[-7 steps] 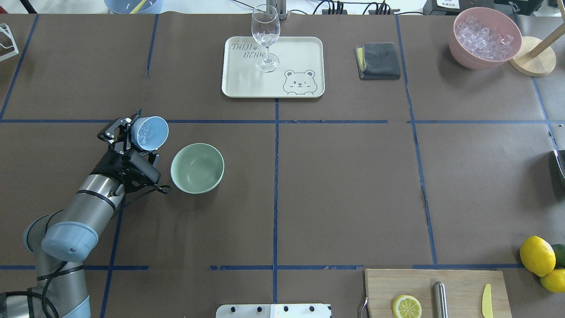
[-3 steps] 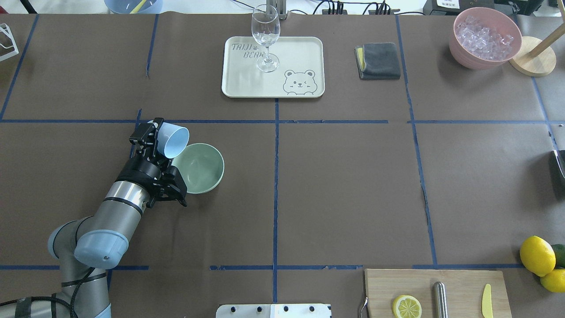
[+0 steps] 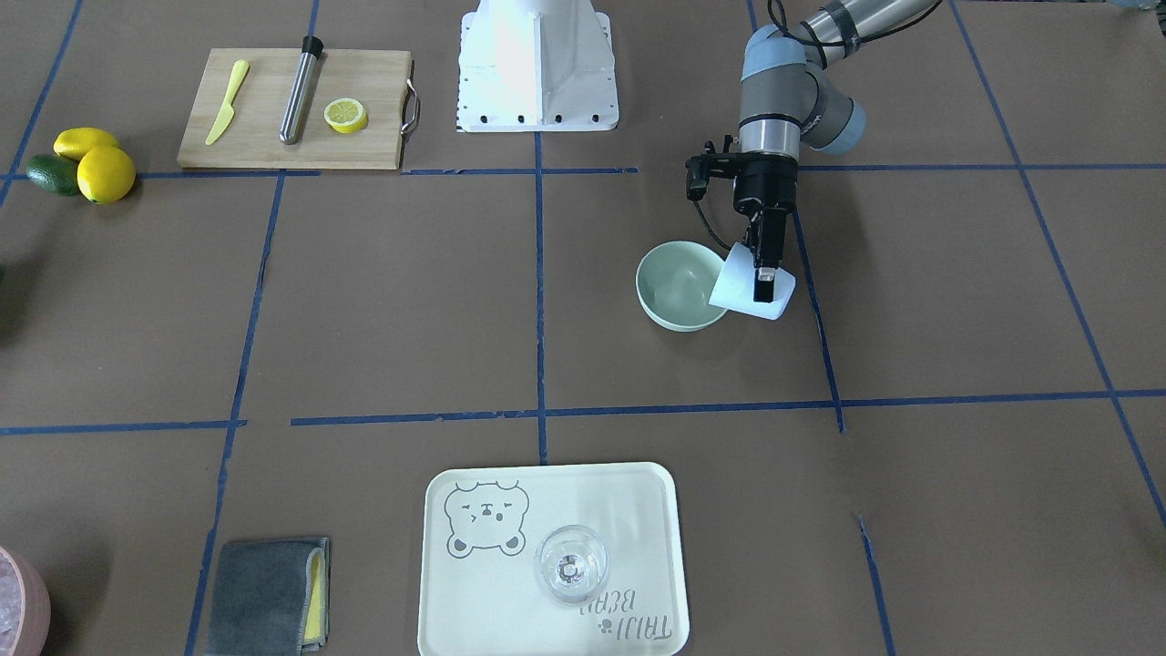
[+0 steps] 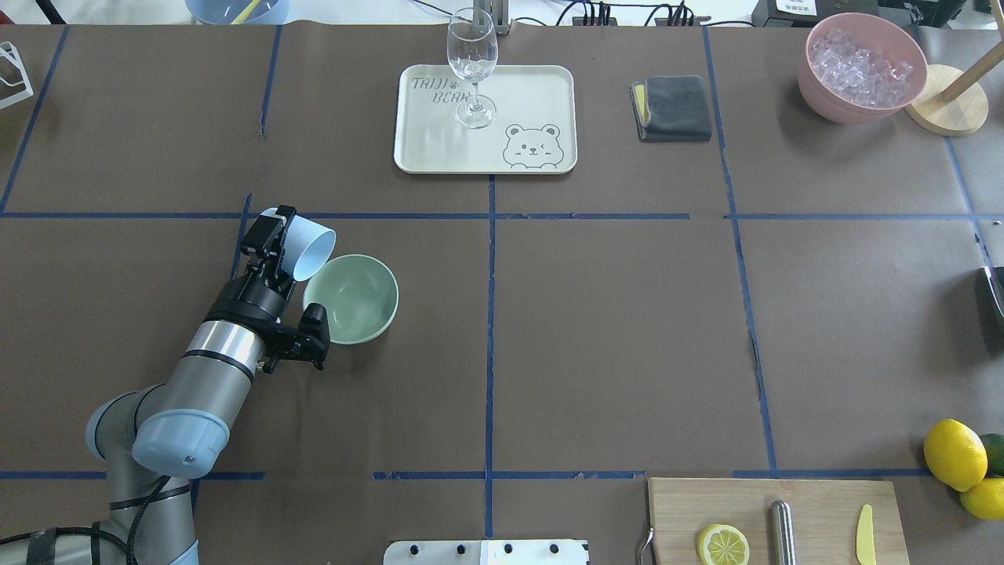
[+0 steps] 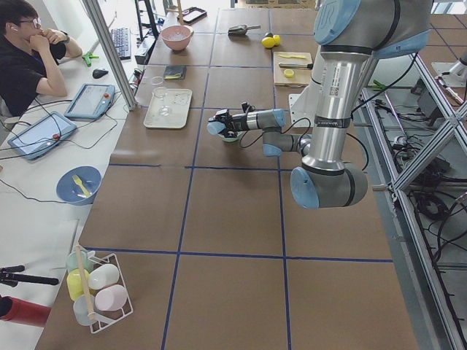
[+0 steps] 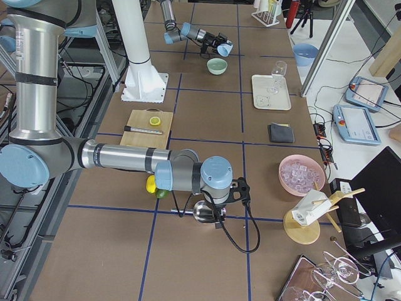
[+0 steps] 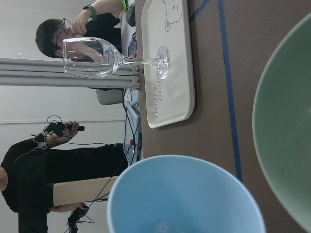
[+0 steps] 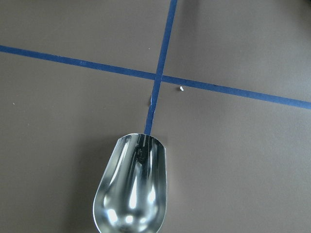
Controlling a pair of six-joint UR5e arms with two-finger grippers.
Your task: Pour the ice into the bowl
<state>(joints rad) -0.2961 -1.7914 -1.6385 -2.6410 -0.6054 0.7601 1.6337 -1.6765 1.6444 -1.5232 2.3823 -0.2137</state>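
My left gripper (image 4: 279,237) is shut on a light blue cup (image 4: 312,249), which it holds tipped on its side. The cup's mouth points over the near rim of the pale green bowl (image 4: 354,302). In the left wrist view the cup (image 7: 184,194) fills the foreground, and a small glint of ice (image 7: 165,227) shows inside it at the bottom edge. The bowl (image 7: 286,141) lies just beyond the cup's lip. The bowl (image 3: 676,292) looks almost bare inside. My right gripper (image 6: 216,212) is far off, by a metal scoop (image 8: 130,194); I cannot tell whether it is open or shut.
At the back stands a cream tray (image 4: 533,94) holding a wine glass (image 4: 472,67). A grey cloth (image 4: 673,108) and a pink container of crushed ice (image 4: 861,67) sit to its right. A cutting board (image 4: 776,522) with a lemon half lies near lemons (image 4: 955,455).
My left arm swung right to the bowl and rolled the cup over. Its open top first faced up with ice showing and now faces the bowl.
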